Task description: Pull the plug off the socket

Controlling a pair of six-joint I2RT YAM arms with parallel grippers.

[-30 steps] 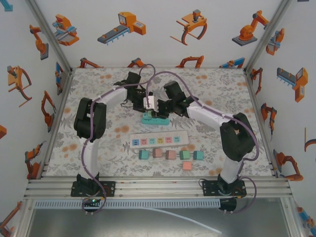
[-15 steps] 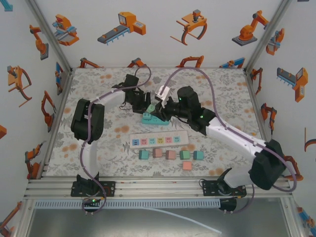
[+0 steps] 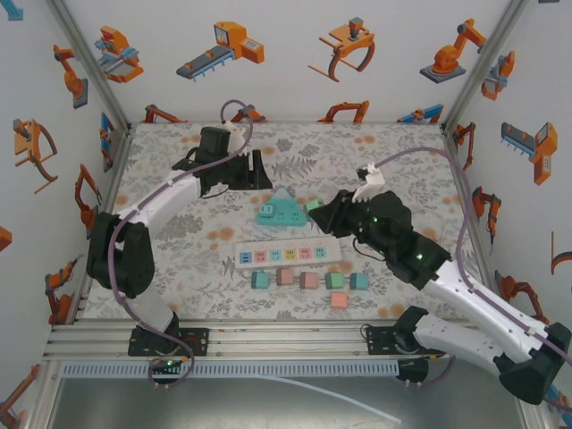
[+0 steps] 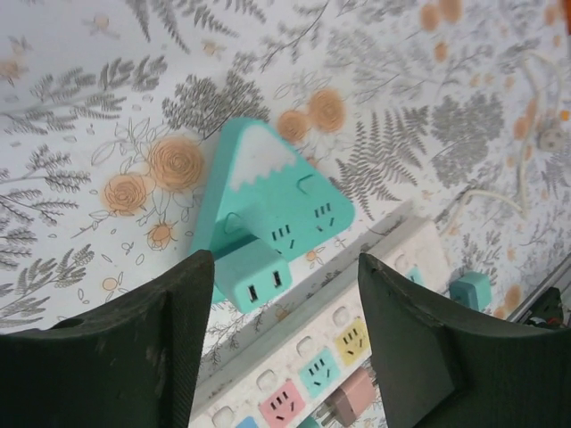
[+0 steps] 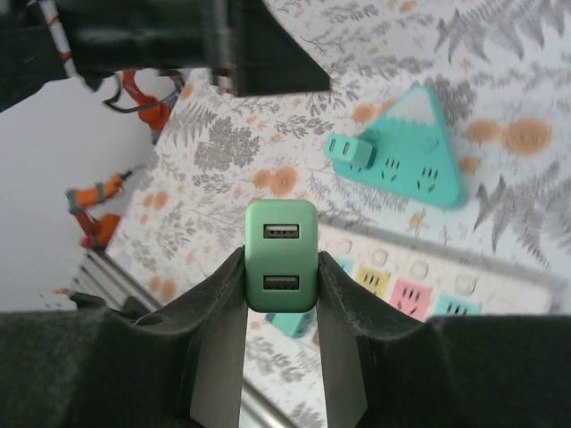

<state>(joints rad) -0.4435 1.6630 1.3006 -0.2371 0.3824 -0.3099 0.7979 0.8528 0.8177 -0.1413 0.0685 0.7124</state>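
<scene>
A grey-and-orange floral-patterned surface (image 3: 179,259) is enclosed by white walls (image 3: 286,98) printed with orange robot-arm stickers (image 3: 222,49) and braced by aluminium corner posts (image 3: 88,58). A teal, mountain-shaped triangular socket block (image 3: 280,213) lies near the middle. A white power strip with coloured outlets (image 3: 288,254) lies just nearer the arm bases, and nearer still is a row of small pastel cube plugs (image 3: 309,280).

The green cube-shaped plug with two USB ports (image 5: 281,254) is pinched between the fingers of the right tool (image 5: 281,267). It is held in the air, apart from the socket block and to its right. The left tool (image 4: 281,303) is spread, with nothing between its fingers, above the socket block.

A second ago both tools were crowded over the socket block. The left arm is now lifted higher, and the right arm has swung out to the right with the plug.
</scene>
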